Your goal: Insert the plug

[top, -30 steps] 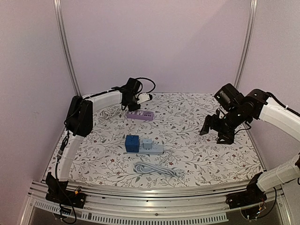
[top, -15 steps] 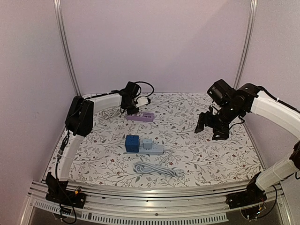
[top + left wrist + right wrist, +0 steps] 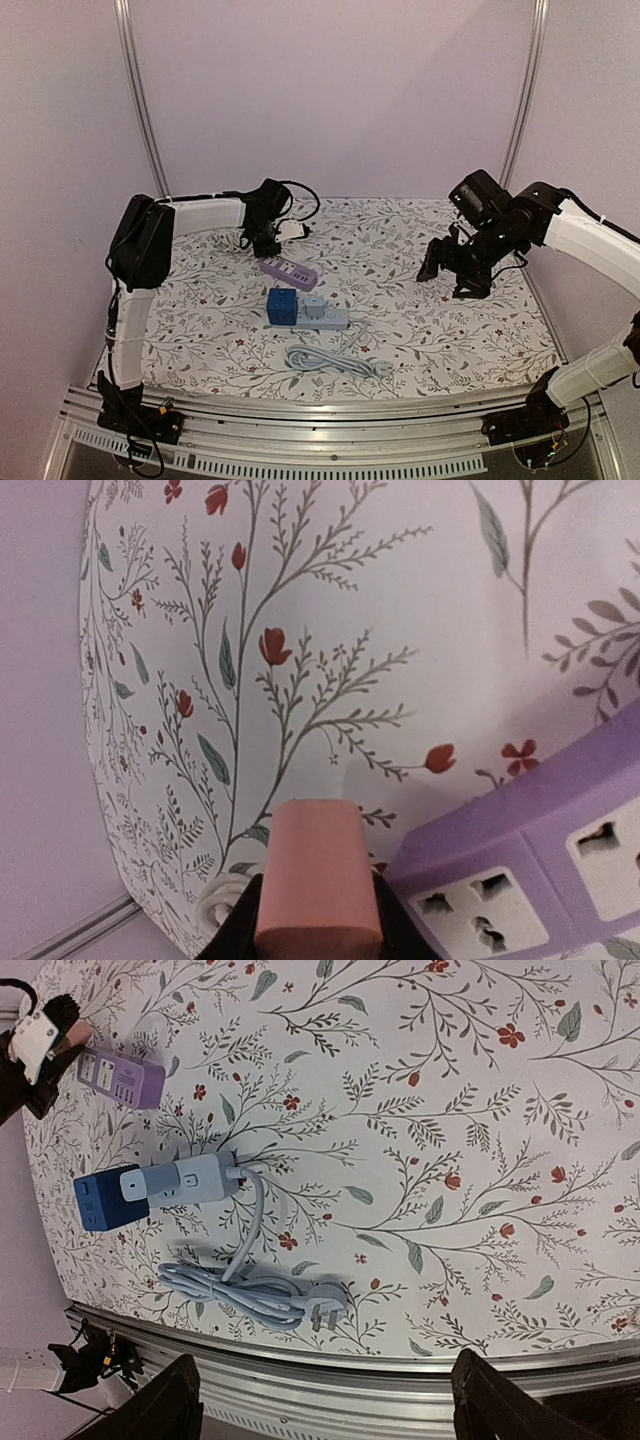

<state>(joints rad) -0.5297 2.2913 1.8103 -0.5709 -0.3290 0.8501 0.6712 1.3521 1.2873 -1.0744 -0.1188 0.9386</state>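
Your left fingers [image 3: 238,942] clamp the plug [image 3: 315,875] beside the strip [image 3: 545,845]; misaligned pins could shove the strip away. Your right fingers [image 3: 150,1410] gape empty.

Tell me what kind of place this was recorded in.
Probably a lab robot cell, not a home: aluminium rail along the near edge, plain walls with metal posts, and a purple power strip staged on a floral tablecloth.

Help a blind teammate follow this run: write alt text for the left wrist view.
A salmon-pink plug, clamped between two dark fingers at the bottom edge, is beside a purple power strip with empty sockets, over a floral tablecloth.
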